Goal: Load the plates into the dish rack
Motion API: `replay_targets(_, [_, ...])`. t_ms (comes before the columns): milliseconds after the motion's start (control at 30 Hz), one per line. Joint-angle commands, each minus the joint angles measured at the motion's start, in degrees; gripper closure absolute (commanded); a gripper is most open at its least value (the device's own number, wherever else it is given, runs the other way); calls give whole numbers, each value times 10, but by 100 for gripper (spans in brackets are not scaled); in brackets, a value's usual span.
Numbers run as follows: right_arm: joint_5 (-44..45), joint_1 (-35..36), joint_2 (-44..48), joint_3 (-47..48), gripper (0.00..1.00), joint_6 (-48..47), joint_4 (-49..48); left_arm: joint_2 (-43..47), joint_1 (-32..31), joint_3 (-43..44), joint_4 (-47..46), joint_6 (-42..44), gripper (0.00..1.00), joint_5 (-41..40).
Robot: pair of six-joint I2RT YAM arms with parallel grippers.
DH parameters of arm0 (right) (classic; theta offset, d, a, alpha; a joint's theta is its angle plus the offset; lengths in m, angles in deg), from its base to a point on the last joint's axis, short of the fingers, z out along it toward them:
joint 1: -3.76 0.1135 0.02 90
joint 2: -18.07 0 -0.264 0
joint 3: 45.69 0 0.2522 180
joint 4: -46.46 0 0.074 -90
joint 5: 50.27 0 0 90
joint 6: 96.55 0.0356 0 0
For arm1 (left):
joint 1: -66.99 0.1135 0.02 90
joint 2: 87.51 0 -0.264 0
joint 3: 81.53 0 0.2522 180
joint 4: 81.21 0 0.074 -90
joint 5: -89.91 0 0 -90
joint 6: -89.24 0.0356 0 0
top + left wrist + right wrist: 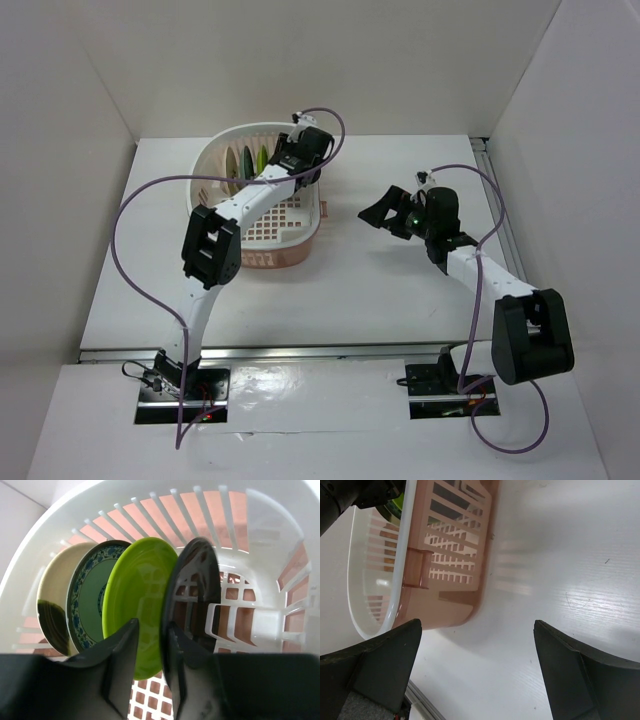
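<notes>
In the left wrist view four plates stand on edge in the pale pink dish rack (pixel 200 510): cream with a dark mark (pixel 52 587), blue-green patterned (pixel 92 592), lime green (pixel 137 595) and glossy black (pixel 192 595). My left gripper (pixel 151 625) reaches down into the rack (pixel 290 250). Its jaws stand a narrow gap apart. The black plate's rim lies along the right finger (pixel 175 655), and the left finger (pixel 122 655) is clear of it. My right gripper (pixel 385 210) is wide open and empty above the table, right of the rack (pixel 445 555).
The rack stands at the back left of the white table (pixel 400 290). White walls close in the left, back and right sides. A purple cable (pixel 140 260) loops off the left arm. The lime green plate (pixel 263 157) shows beside the left wrist from above.
</notes>
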Motion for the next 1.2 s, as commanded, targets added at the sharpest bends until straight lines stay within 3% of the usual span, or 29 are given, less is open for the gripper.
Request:
replay_targets(0, [-11,3,-1,21,0,1,-21,-3,7,29,-1,-15,56,4])
replay_targets(233, [-17,3,-6,21,0,1,-26,8,7,46,4,-20,43,16])
replay_targets(500, [-17,3,-11,21,0,1,-26,44,7,72,14,-20,41,57])
replay_targets(600, [-4,3,-11,36,0,-22,3,72,7,72,28,-27,33,85])
replay_targets(667, [31,3,-18,88,0,-66,55,94,7,72,44,-27,6,108])
replay_targets(700, [52,3,-18,135,0,-79,112,123,7,55,44,-27,0,108])
replay_targets(1033, [228,8,-90,462,0,-208,407,337,6,-100,120,-54,0,167])
replay_targets(1167, [270,14,-84,542,0,-223,455,409,67,-152,108,-63,0,191])
